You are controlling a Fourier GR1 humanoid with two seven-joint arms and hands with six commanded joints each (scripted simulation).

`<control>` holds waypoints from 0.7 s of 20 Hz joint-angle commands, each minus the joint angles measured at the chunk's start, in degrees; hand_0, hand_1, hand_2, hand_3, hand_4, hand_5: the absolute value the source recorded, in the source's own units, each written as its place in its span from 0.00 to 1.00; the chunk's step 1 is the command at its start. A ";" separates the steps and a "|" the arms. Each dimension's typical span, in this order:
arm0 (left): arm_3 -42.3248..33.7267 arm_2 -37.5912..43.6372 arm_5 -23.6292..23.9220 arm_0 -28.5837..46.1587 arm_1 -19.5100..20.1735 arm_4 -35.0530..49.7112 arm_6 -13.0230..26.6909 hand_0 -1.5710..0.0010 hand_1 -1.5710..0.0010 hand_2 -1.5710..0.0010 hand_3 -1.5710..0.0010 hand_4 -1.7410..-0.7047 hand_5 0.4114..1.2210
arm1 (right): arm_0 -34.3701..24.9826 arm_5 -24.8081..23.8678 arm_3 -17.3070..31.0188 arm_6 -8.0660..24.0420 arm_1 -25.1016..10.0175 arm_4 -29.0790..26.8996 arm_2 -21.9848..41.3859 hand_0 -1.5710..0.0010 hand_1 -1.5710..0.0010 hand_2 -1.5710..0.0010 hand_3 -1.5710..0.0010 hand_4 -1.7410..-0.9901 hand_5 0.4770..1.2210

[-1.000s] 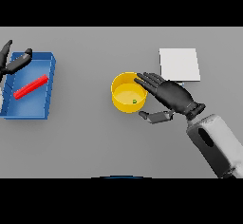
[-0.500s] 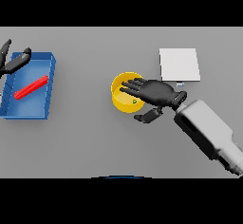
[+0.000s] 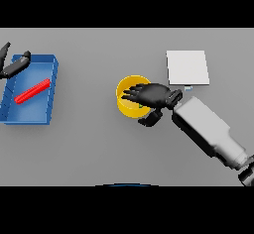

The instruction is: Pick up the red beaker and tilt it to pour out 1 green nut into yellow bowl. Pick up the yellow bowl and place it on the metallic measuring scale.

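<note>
Since 1 s ago, right arm is sliding toward 9 o'clock, so right hand point(image 3: 151, 95) is now lying across the bowl's opening instead of beside its 3 o'clock rim.

Desk point(image 3: 99, 148) is carrying everything, largest first: blue tray point(image 3: 30, 114) at far 9 o'clock, w/ the red beaker point(image 3: 32, 91) lying flat inside it on a diagonal. Metallic scale point(image 3: 187, 67) is sitting at approx 1 o'clock of the bowl, well apart from it, nothing on it. Yellow bowl point(image 3: 127, 108) is resting on desk near centre.

Right hand is draping fingers over the bowl mouth w/ thumb hanging outside the rim at 4 o'clock; looking like a closing grasp on the bowl, not lifted yet. A green speck point(image 3: 141, 106) is showing under the fingers, prob. the nut, so pour judged done. Left hand point(image 3: 14, 65) is idling at tray's 11 o'clock corner, fingers straight.

Left to do: firm grip, lift, carry bowl to scale.
</note>
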 commanded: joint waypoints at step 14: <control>2.09 -0.44 -0.19 -1.41 -0.24 -0.81 -1.31 1.00 1.00 1.00 1.00 0.92 0.37 | -0.51 2.19 -0.04 -1.13 -0.11 -1.32 0.45 0.15 0.16 0.21 0.32 0.11 0.93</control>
